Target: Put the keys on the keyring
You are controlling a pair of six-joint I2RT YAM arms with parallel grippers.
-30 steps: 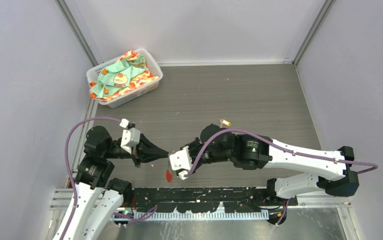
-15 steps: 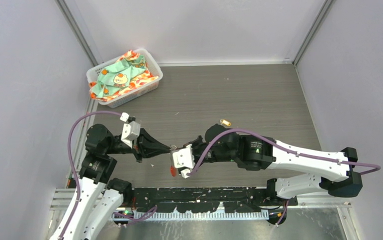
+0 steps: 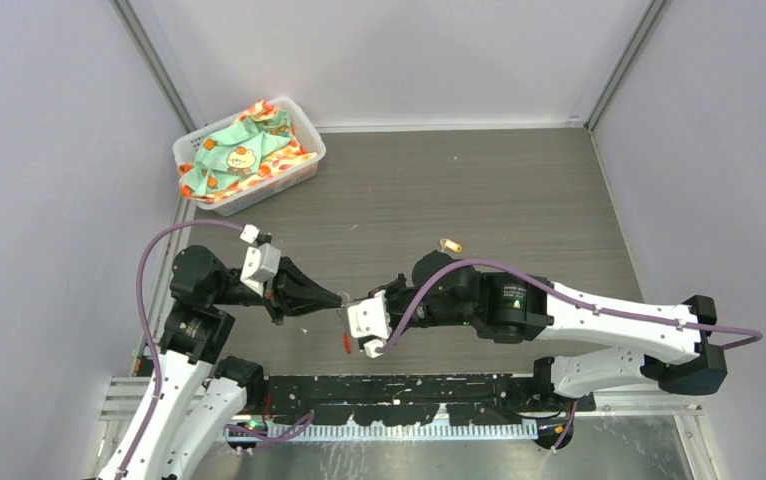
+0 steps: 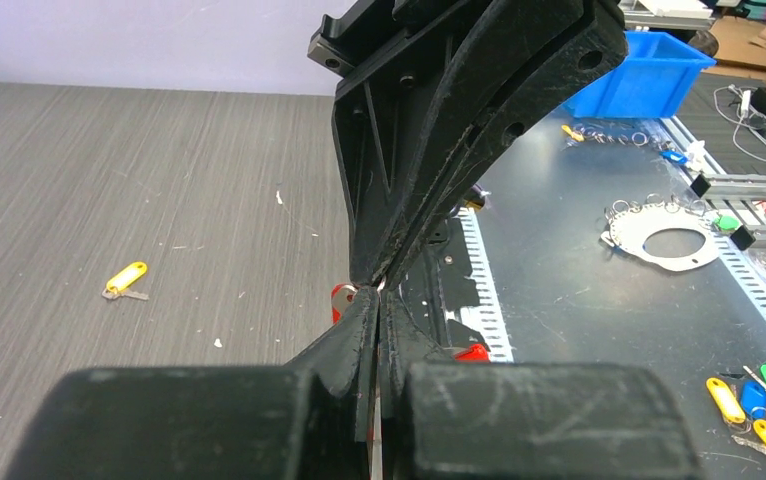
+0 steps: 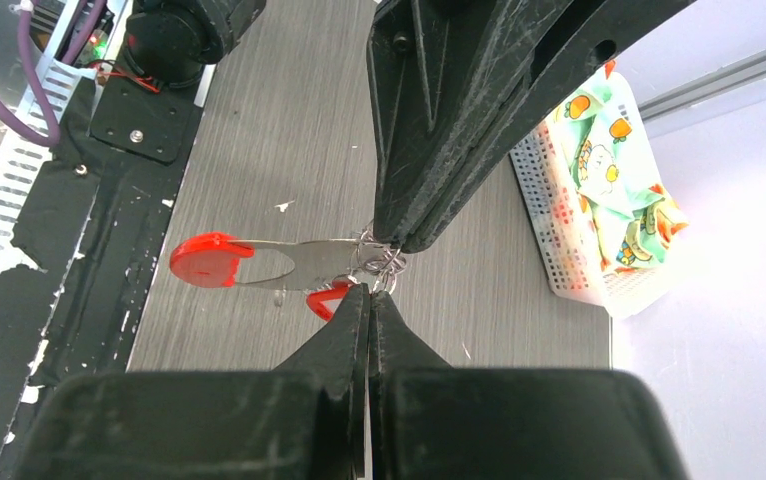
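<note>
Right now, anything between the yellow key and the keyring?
No loose object. Only the right arm's wrist sits between the yellow key on the table and the keyring, where the shut left gripper and right gripper meet.

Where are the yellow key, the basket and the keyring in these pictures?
yellow key [image 4: 127, 277], left wrist view, on its yellow head.
basket [image 3: 269, 186], top view, on its near side wall.
keyring [image 5: 209, 260], right wrist view, on its red end.

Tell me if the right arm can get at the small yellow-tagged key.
Probably not yet: the small yellow-tagged key lies unobstructed on the grey table, but the right gripper is shut, tip to tip with the left gripper at the red-and-silver keyring.
</note>
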